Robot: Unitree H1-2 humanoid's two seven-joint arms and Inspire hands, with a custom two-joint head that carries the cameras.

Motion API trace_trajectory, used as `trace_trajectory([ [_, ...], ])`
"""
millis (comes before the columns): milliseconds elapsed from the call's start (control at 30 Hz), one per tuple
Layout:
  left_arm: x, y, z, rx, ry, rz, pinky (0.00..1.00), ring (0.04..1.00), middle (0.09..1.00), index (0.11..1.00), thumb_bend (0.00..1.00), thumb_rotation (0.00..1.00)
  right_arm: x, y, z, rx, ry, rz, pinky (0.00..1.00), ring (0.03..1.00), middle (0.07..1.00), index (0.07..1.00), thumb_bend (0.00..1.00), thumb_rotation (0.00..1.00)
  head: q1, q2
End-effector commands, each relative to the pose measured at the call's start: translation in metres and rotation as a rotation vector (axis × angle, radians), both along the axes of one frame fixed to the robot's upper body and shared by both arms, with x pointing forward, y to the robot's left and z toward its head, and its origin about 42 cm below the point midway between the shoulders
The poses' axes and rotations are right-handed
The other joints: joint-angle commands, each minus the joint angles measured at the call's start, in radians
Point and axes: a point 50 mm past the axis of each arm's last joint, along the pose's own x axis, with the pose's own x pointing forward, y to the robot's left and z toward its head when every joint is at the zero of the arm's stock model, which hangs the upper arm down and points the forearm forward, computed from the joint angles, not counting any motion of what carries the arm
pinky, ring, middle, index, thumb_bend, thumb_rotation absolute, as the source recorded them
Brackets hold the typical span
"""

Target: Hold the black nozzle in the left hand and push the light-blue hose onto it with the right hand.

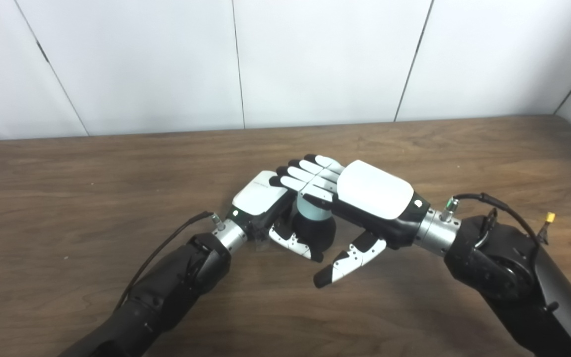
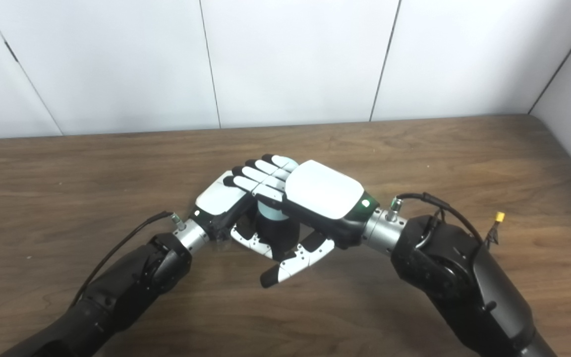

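The left hand (image 1: 265, 208), glossy white-backed, wraps its fingers around the matte black nozzle (image 1: 315, 233) on the wood-grain table (image 1: 92, 188). A smooth light-blue hose (image 1: 313, 210) end sits atop the nozzle, under the right hand (image 1: 360, 198), whose flat fingers (image 1: 305, 176) lie together over it, thumb splayed clear.

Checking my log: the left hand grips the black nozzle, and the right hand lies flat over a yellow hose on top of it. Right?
One slip: the hose is light blue, not yellow, as the left eye view shows. The left hand does grip the black nozzle, and the right hand lies flat over the hose.
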Motion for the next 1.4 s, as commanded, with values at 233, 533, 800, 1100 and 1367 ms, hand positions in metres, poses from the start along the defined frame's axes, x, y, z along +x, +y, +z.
trace_trajectory([
  [233,-0.073,0.021,-0.101,0.278,0.290,-0.033,0.31,0.386,0.460,0.531,0.50,0.00,0.022,-0.024,0.051,0.653,-0.176,-0.111,0.70,0.865,0.933,0.955,0.67,0.30,-0.003,-0.002],
  [533,-0.073,0.021,-0.103,0.280,0.296,-0.029,0.28,0.383,0.450,0.523,0.50,0.00,0.031,-0.040,0.079,1.087,-0.089,-0.317,0.66,0.833,0.926,0.994,0.65,0.29,-0.001,-0.004],
  [800,-0.074,0.024,-0.103,0.271,0.295,-0.027,0.27,0.388,0.457,0.517,0.50,0.00,0.037,-0.054,0.035,1.087,0.133,-0.451,0.66,0.823,0.923,0.951,0.66,0.13,0.000,-0.003],
  [1100,-0.072,0.027,-0.104,0.271,0.311,-0.013,0.28,0.371,0.463,0.535,0.50,0.00,0.038,-0.068,-0.049,1.109,0.399,-0.537,0.58,0.692,0.818,0.837,0.75,0.26,0.007,-0.009],
  [1367,-0.071,0.028,-0.101,0.272,0.286,0.011,0.30,0.371,0.464,0.541,0.50,0.00,0.030,-0.052,-0.069,1.260,0.491,-0.581,0.46,0.588,0.714,0.745,0.62,0.15,0.011,-0.013],
])
